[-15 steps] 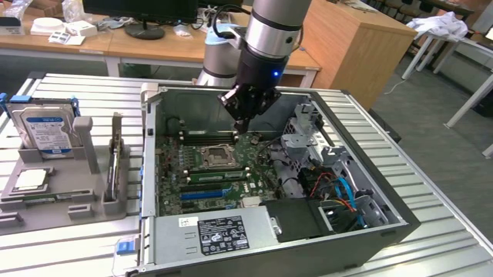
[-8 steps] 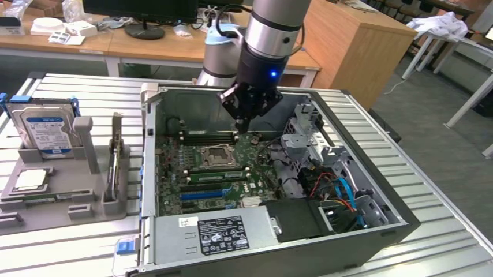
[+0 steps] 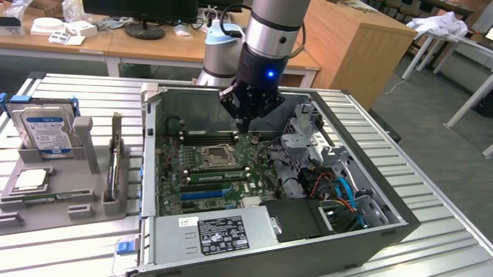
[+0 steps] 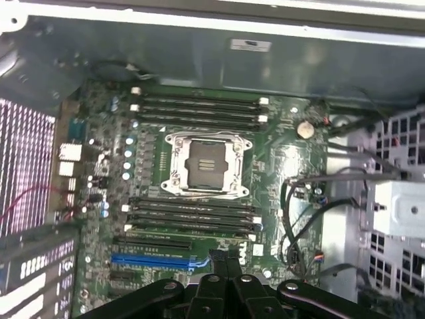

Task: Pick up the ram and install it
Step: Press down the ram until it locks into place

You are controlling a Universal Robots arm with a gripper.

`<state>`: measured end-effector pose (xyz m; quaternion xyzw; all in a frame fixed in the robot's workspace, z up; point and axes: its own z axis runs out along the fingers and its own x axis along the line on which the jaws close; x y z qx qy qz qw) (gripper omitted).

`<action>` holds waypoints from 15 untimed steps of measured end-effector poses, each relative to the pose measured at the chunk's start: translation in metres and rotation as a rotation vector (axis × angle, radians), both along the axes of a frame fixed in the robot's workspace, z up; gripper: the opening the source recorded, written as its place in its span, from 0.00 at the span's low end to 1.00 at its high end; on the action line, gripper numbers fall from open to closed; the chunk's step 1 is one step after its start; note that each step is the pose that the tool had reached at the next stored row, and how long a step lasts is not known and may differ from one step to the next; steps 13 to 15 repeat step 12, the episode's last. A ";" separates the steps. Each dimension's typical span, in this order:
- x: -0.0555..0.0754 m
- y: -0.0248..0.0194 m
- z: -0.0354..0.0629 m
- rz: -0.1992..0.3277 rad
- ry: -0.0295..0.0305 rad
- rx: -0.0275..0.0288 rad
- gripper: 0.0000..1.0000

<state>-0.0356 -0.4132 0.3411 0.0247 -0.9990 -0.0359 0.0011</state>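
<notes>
The ram [image 3: 115, 154] is a long thin stick standing on edge in the grey holder [image 3: 73, 196], to the exterior view's left of the open computer case [image 3: 150, 173]. My gripper [image 3: 244, 123] hangs inside the case above the green motherboard [image 3: 231, 164], near its far memory slots [image 4: 196, 109] and well away from the ram. In the wrist view its two dark fingertips [image 4: 222, 256] are pressed together with nothing between them. The processor socket [image 4: 206, 163] lies between two groups of dark slots, and the nearer group [image 4: 192, 216] looks unfilled.
A blue-labelled silver hard drive [image 3: 46, 130] and a square silver processor chip [image 3: 31, 180] sit in the same holder. The case walls, a metal drive cage [image 3: 312, 138], loose cables [image 3: 343, 193] and the silver power supply [image 3: 223, 234] ring the motherboard.
</notes>
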 end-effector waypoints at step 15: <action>0.000 0.0000 -0.0001 -0.116 0.0000 0.0000 0.10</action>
